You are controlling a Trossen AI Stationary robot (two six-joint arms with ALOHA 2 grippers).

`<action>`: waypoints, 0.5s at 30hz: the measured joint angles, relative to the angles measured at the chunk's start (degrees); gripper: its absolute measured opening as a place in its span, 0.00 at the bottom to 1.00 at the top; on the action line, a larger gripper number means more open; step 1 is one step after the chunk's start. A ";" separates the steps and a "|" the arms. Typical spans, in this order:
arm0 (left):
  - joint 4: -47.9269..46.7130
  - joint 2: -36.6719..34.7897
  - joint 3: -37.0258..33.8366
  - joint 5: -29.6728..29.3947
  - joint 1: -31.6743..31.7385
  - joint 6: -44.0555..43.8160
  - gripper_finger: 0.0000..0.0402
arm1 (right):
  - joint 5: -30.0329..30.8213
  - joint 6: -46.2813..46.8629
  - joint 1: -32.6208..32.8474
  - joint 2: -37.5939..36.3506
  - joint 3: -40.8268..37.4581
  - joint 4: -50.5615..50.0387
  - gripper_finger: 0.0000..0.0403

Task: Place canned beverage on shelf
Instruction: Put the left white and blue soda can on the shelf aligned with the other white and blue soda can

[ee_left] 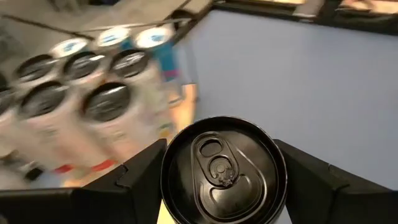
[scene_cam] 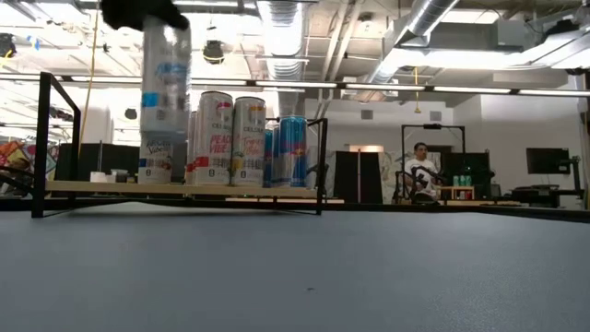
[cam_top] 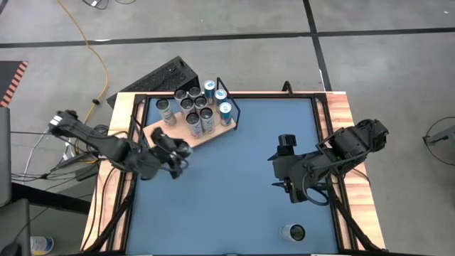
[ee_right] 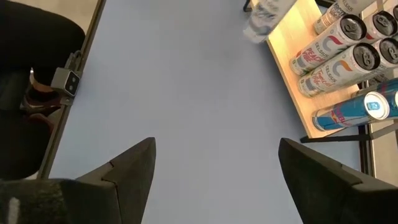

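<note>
Leftmost, your left gripper [cam_top: 173, 151] hangs over the near edge of the shelf [cam_top: 158, 133], its fingers clamped on an upright can [ee_left: 222, 169]. In the low view that can [scene_cam: 164, 83] hangs in the air, its base seemingly below the tops of the standing cans, so it is carried, not yet set down. The left wrist view shows its dark lid between the two fingers [ee_left: 142, 177], with pale board showing below it.

Centre-left, the shelf lies on the blue tabletop [cam_top: 234, 185] at the far left corner, with a black wire frame [cam_top: 231, 99] at its right end. The shelved cans [cam_top: 193, 108] stand bunched toward that frame; the front left portion of the board looks bare.

Step in hand, by judgement: transport is nearly over and placement is about to begin. Your next move calls for lowering the can straight down onto bare wood, clear of its neighbours, then parting the fingers only once the base sits flat.

Right of centre, your right gripper [cam_top: 284, 186] waits over the tabletop with fingers apart and nothing between them. Nearest the front right edge, a spare can [cam_top: 292, 232] stands alone, well apart from the shelf.
</note>
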 joint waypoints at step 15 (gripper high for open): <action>-2.48 -16.11 -7.12 8.07 18.71 10.36 0.59 | 0.00 -0.58 -0.20 0.00 0.00 0.00 0.80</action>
